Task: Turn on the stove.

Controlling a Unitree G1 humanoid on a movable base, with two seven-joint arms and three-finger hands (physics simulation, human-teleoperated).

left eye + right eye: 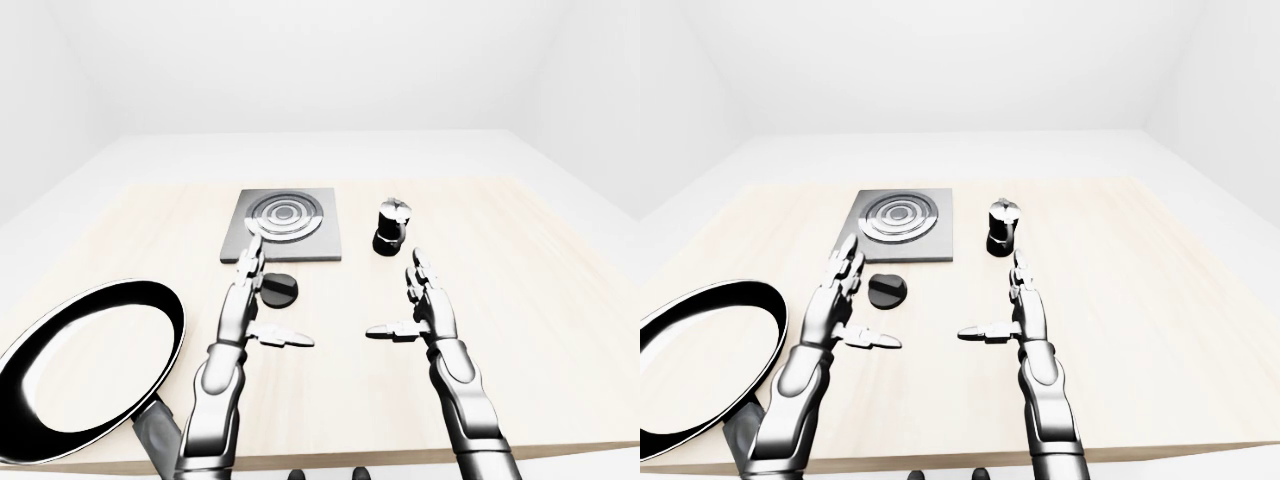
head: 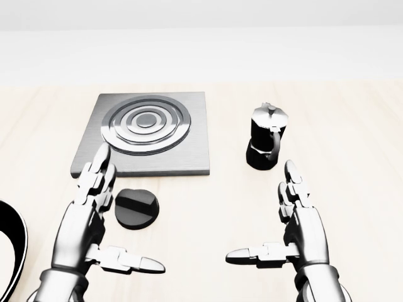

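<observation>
The stove is a grey square plate point(image 2: 145, 132) with concentric burner rings, lying on the wooden table at upper left of the head view. Its black round knob point(image 2: 136, 207) lies on the table just below the plate. My left hand point(image 2: 129, 214) is open, with the fingers point(image 2: 94, 182) stretched along the knob's left side and the thumb below it; I cannot tell whether it touches the knob. My right hand point(image 2: 259, 211) is open and empty, to the right of the knob, below the moka pot.
A black moka pot point(image 2: 267, 135) stands upright right of the stove plate. A large black frying pan point(image 1: 90, 360) lies at lower left, its handle reaching past the table's near edge. The light wooden table point(image 1: 560, 300) ends just below my forearms.
</observation>
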